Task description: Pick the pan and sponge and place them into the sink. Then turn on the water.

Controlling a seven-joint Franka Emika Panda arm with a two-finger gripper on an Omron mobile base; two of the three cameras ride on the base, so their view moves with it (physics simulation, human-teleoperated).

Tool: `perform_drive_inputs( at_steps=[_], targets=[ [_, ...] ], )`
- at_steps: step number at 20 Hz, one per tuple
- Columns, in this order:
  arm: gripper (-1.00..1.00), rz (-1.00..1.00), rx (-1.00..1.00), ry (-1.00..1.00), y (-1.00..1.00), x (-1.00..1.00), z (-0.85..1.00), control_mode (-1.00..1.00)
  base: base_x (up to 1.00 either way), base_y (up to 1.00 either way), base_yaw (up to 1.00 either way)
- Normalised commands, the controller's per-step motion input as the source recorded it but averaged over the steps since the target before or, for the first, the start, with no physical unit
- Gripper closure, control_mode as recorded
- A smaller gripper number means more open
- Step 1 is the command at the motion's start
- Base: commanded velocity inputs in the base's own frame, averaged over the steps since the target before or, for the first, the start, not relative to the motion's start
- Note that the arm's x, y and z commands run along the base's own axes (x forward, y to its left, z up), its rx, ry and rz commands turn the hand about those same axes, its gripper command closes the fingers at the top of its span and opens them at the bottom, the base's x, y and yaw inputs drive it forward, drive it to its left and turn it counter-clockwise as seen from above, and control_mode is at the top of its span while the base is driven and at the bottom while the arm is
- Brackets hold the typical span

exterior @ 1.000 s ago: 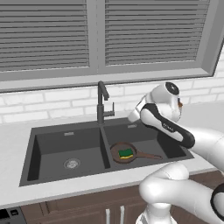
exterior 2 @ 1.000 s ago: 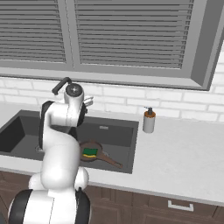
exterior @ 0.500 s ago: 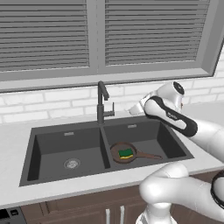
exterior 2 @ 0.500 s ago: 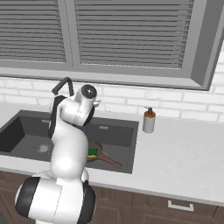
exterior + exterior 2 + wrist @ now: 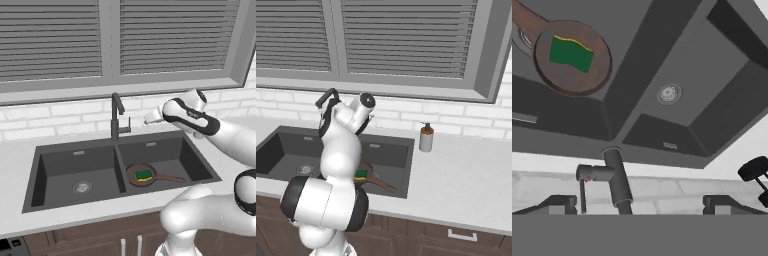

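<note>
The dark-brown pan lies in the right basin of the dark grey sink, handle pointing right. The green sponge rests inside it. Both also show in the hand view, the pan with the sponge on it. My gripper hovers above the back rim of the right basin, just right of the gooseneck faucet. In the hand view my gripper is open and empty, with the faucet and its side lever between the wide-set fingertips. No water runs.
A beige soap bottle stands on the counter right of the sink. A black round rack sits at the hand view's right edge. White brick wall and a window with blinds rise behind the faucet.
The arm has swung up and the hand has shifted slightly left toward the faucet. The jaws stayed open. Pan and sponge have not moved.
</note>
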Motion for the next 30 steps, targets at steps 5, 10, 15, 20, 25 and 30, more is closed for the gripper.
perform_drive_inputs(
  at_steps=[5,10,15,20,25,30],
  targets=[
    [-1.0,0.0,0.09,0.1,0.0,0.26,-0.12,-1.0,0.0,0.0,0.0],
    [-1.0,0.0,0.03,0.01,0.0,0.29,-0.33,-1.0,0.0,0.0,0.0],
    [-1.0,0.0,0.01,-0.02,0.0,0.13,-0.51,-1.0,0.0,0.0,0.0],
    [-1.0,0.0,0.0,-0.1,0.0,0.11,-0.26,-1.0,0.0,0.0,0.0],
    [-1.0,0.0,0.0,-0.18,0.01,0.11,-0.2,-1.0,0.0,0.0,0.0],
    [-1.0,0.0,0.0,-0.18,0.0,0.04,-0.33,-1.0,0.0,0.0,0.0]
  ],
)
